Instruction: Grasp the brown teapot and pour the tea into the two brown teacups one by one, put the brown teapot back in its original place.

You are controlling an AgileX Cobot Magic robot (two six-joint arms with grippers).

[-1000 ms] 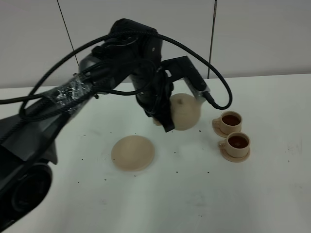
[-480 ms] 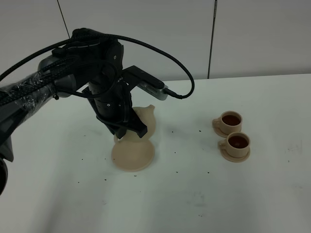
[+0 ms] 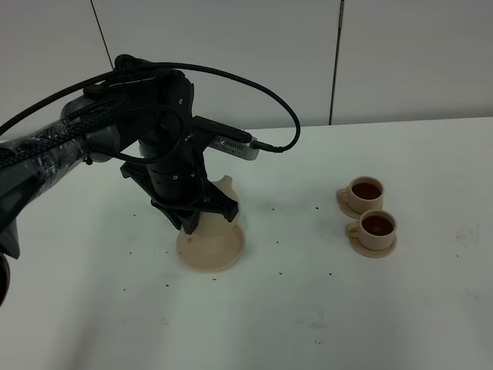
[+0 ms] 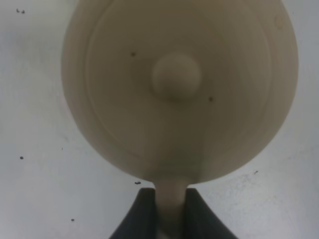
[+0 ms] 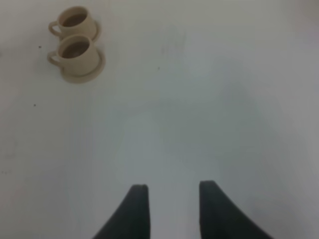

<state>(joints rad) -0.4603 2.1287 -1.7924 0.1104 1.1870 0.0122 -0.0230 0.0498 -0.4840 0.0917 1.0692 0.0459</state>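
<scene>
The brown teapot is mostly hidden behind my left gripper; only its spout and a bit of its body show, right over the flat tan saucer that is its original place. I cannot tell if it touches the saucer. From the left wrist, the teapot shows from above with its knobbed lid, and my left gripper is shut on its loop handle. The two brown teacups stand on their saucers at the right, both holding dark tea. My right gripper is open over bare table, far from the teacups.
Small dark specks are scattered over the white table. The left arm's black cable loops above the teapot. A wall with vertical seams stands behind the table's far edge.
My left gripper has carried the teapot from beside the teacups leftward to above the large saucer and lowered it. The cups have not moved.
</scene>
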